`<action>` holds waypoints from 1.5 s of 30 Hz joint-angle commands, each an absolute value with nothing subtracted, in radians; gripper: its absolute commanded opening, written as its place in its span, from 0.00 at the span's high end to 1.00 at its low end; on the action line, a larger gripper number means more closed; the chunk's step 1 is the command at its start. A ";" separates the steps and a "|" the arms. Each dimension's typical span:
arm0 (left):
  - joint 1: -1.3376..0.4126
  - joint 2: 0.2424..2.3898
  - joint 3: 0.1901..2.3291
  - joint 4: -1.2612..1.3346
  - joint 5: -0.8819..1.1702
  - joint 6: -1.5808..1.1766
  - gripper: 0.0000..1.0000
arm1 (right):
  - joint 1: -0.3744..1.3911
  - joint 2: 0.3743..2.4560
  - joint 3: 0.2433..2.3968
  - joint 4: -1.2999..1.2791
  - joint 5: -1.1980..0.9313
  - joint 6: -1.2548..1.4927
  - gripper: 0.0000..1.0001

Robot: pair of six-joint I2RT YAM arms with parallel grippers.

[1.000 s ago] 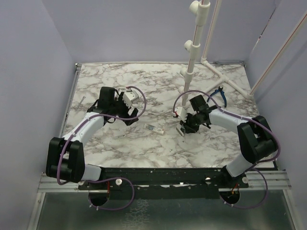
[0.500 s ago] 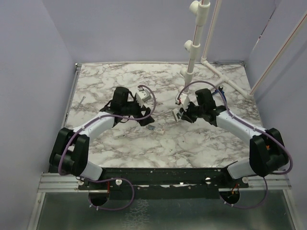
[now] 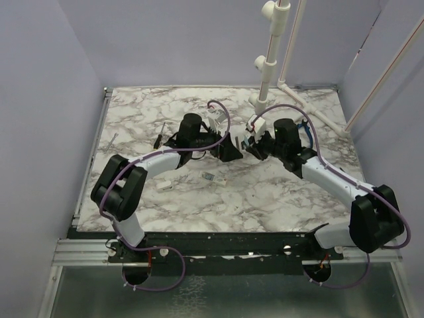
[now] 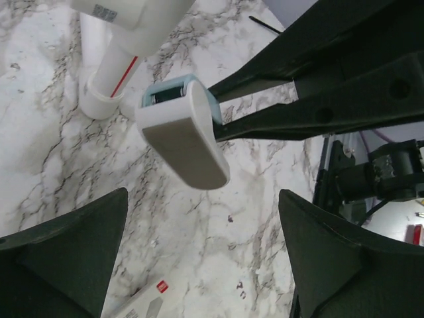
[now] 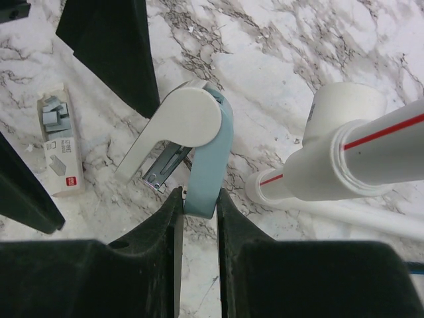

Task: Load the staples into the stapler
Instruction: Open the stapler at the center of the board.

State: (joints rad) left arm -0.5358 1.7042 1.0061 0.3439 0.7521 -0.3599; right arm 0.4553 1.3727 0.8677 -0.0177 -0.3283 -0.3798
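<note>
Over the marbled desk (image 3: 278, 192), the left tool (image 3: 230, 148) gapes wide and empty, facing the right tool (image 5: 199, 205). The right tool pinches the stapler (image 5: 189, 122) by its teal base, aloft and hinged open. The left should probably close squarely on the white lid, without twisting.

The stapler (image 5: 192, 126) sits in the right end effector (image 5: 199, 199) above the counter (image 3: 146, 112), the left end effector (image 4: 202, 232) just left of it. A box (image 5: 59, 152) lies before them.

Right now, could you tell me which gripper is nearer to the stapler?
Right. The right gripper is shut on the teal part of the stapler; the left gripper faces it, jaws open, not touching.
</note>
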 commanded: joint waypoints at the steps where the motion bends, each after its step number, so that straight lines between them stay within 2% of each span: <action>1: -0.563 1.745 1.052 0.425 0.721 -0.504 0.05 | 0.469 1.333 0.843 0.025 -0.295 -0.342 0.99; 6: -0.564 1.796 1.091 0.434 0.729 -0.546 0.14 | 0.473 1.322 0.838 0.013 -0.294 -0.337 0.99; 15: -0.569 1.827 1.121 0.434 0.751 -0.541 0.41 | 0.481 1.323 0.822 0.005 -0.297 -0.362 0.99; 17: -0.568 1.828 1.121 0.436 0.765 -0.532 0.52 | 0.483 1.313 0.817 0.002 -0.302 -0.374 0.99; 20: -0.569 1.834 1.121 0.436 0.815 -0.515 0.75 | 0.481 1.289 0.808 -0.019 -0.273 -0.395 0.99; 24: -0.569 1.825 1.090 0.436 0.884 -0.479 1.00 | 0.482 1.240 0.793 -0.038 -0.229 -0.432 0.99; 29: -0.569 1.810 1.065 0.361 0.980 -0.389 1.00 | 0.481 1.193 0.793 -0.077 -0.175 -0.502 0.99; 36: -0.572 1.792 1.112 -0.051 1.010 -0.037 1.00 | 0.481 1.122 0.796 -0.110 -0.119 -0.610 0.99; 45: -0.580 1.756 1.103 -0.269 1.003 0.213 1.00 | 0.482 1.110 0.862 -0.181 -0.140 -0.696 0.99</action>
State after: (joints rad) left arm -0.5747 1.7763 1.1381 0.0002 0.9768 -0.0113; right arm 0.5114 1.1503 0.7795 -0.2157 -0.2302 -0.6575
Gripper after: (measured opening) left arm 0.332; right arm 0.207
